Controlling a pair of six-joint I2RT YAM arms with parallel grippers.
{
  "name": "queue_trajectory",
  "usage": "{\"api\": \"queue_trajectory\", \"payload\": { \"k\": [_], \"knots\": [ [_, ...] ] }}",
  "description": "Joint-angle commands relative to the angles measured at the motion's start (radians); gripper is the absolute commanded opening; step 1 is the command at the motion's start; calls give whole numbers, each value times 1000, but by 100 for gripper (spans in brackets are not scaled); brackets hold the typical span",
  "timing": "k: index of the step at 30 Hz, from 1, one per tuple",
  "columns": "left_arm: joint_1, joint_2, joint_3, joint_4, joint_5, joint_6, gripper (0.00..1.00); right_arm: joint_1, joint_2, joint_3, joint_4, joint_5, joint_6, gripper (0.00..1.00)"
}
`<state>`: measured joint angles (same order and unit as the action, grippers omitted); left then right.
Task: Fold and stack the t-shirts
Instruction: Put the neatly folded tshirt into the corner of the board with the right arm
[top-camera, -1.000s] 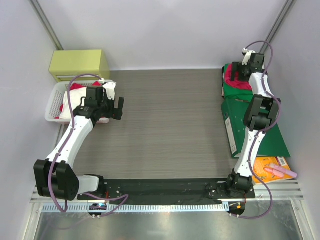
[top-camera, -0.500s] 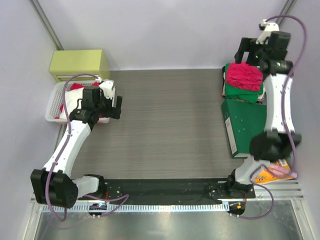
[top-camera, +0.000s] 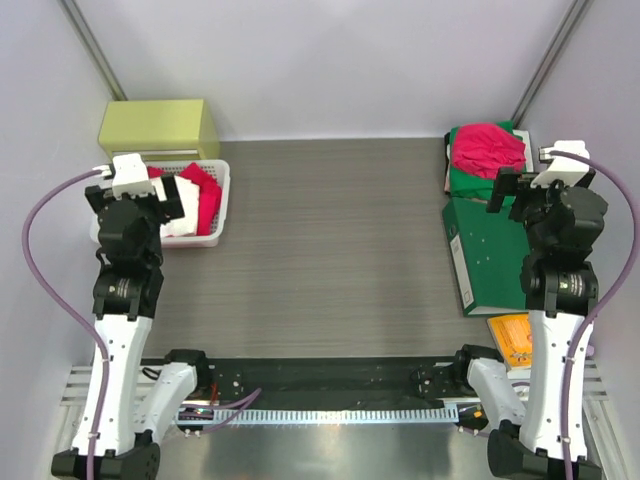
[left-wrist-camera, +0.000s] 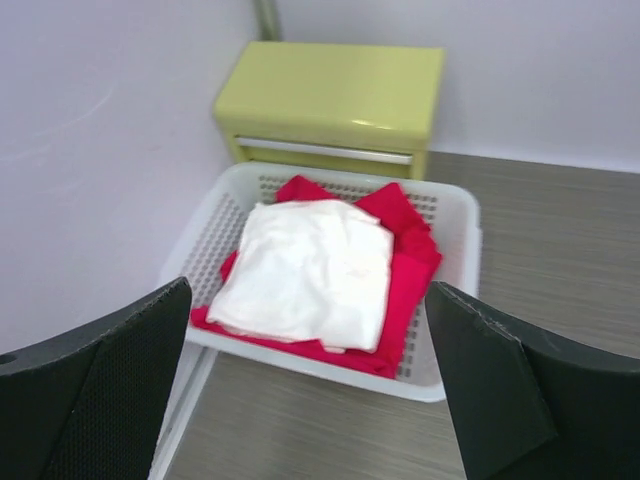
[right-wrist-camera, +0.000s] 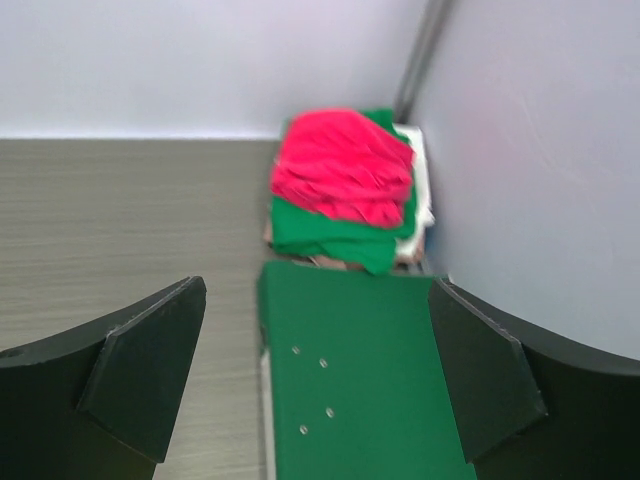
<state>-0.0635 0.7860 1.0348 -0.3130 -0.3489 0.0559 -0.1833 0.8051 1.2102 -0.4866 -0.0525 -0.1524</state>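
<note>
Plainly, we see our left fingers (left-wrist-camera: 105, 375) and right fingers (right-wrist-camera: 135, 370) spread wide, gripping nothing. The pinkish-red t-shirt (right-wrist-camera: 345, 165) lies bunched on the green t-shirt (right-wrist-camera: 325, 232) in the far right corner of the tabletop (top-camera: 330, 230), just beyond the dark-green folder (right-wrist-camera: 365, 380). A pale t-shirt (left-wrist-camera: 310, 270) rests on a red t-shirt (left-wrist-camera: 408, 265) in the white basket (left-wrist-camera: 455, 290).

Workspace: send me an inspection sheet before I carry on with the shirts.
Surface: grey wood-grain table, nothing seen in the middle.
Job's things: pink-red shirt on green shirt, far right corner; pale cloth over red cloth in the white basket, far left.
Clutter: dark-green folder beside the stack, orange book, yellow-green box behind the basket.
Grippers: left gripper open, empty; right gripper open, empty.
Cables: purple cable looping off each arm, clear of the cloth.
Surroundings: pale walls, metal posts in both far corners.
</note>
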Motion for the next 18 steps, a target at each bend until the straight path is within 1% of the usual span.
{"api": "queue_trajectory", "payload": {
  "k": [1,2,3,4,5,6,7,8,9,11,12,14,17,18],
  "knots": [
    [60,64,8,14,-110,-13,100,-2,-18,-40,25,174,28,100],
    [60,93,28,-61,-93,4,100,-1,-9,-28,10,157,42,100],
    [89,123,86,-108,-91,5,100,-2,38,-6,-56,120,63,100],
    [94,204,128,-182,-78,13,100,-2,86,70,-113,82,94,100],
    [105,243,172,-321,-76,7,100,-2,132,115,-179,24,102,100],
    [114,272,242,-383,-75,4,100,-2,216,155,-295,-7,115,100],
    [123,297,263,-420,-75,-1,100,-5,238,198,-332,-70,111,100],
    [146,306,274,-458,-70,-7,100,-5,247,199,-348,-82,108,100],
    [157,297,272,-462,-14,-4,100,-8,244,192,-336,-84,97,100],
    [197,245,230,-451,34,-16,100,-8,224,151,-317,-72,64,100],
    [209,228,217,-445,80,-25,100,-7,227,146,-319,-55,59,100],
    [225,208,200,-460,94,-34,100,-7,250,140,-342,-5,51,100],
    [243,235,231,-555,128,-37,100,-8,296,130,-408,6,71,100],
    [249,275,244,-608,125,-48,100,-7,305,123,-412,13,91,100]
  ]
}}
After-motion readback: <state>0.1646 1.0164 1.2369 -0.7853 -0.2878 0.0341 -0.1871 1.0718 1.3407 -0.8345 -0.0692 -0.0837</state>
